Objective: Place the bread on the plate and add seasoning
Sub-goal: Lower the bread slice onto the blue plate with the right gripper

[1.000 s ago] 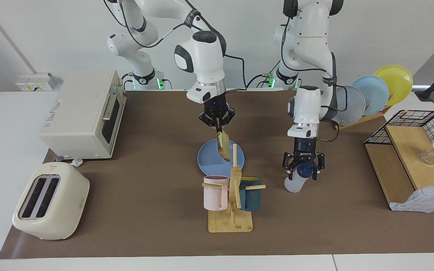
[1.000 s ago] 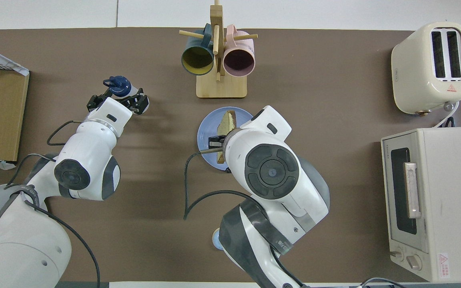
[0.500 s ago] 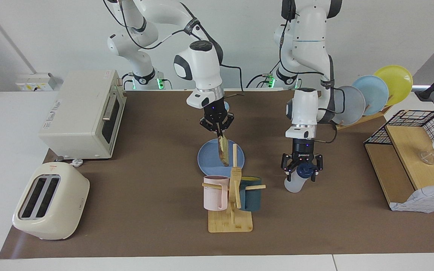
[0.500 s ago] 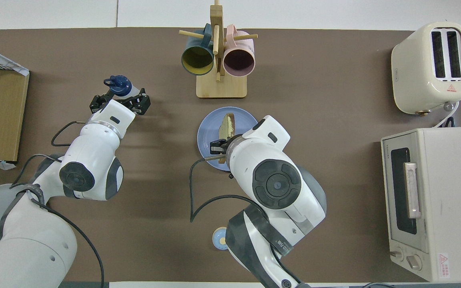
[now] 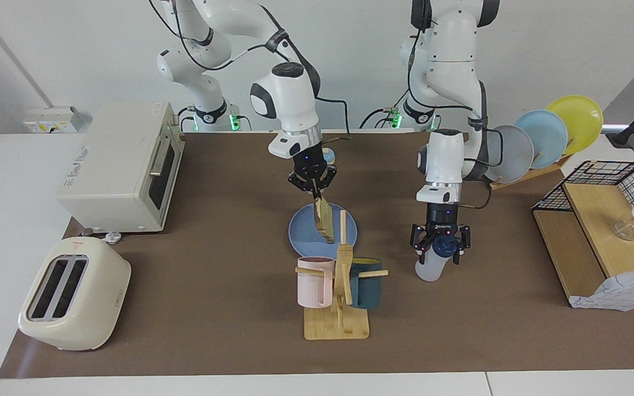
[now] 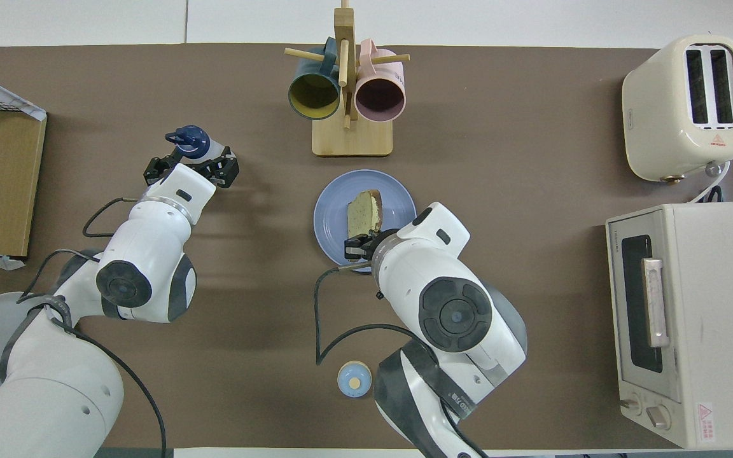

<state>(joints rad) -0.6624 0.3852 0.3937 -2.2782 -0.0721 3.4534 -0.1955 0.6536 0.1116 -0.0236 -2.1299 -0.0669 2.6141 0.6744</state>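
Note:
The bread (image 5: 323, 221) leans steeply with its lower edge on the blue plate (image 5: 301, 231) at the table's middle. My right gripper (image 5: 313, 191) is shut on the bread's upper edge, over the plate's edge nearer the robots. In the overhead view the bread (image 6: 364, 213) shows its speckled face on the plate (image 6: 333, 210), with the right gripper (image 6: 357, 245) at its near edge. The seasoning bottle (image 5: 430, 268) stands toward the left arm's end. My left gripper (image 5: 441, 246) is open, its fingers either side of the navy cap (image 6: 189, 137); it also shows in the overhead view (image 6: 191, 168).
A wooden mug rack (image 5: 339, 297) with a pink and a teal mug stands just farther from the robots than the plate. A toaster (image 5: 72, 291) and oven (image 5: 121, 165) are at the right arm's end. A blue-domed bell (image 6: 354, 378), upright plates (image 5: 542, 135) and a wire shelf (image 5: 597, 231) are also here.
My right gripper has drawn back toward the robots and lowered, tipping the bread flatter so more of its face shows from above. The left gripper has shifted slightly at the bottle.

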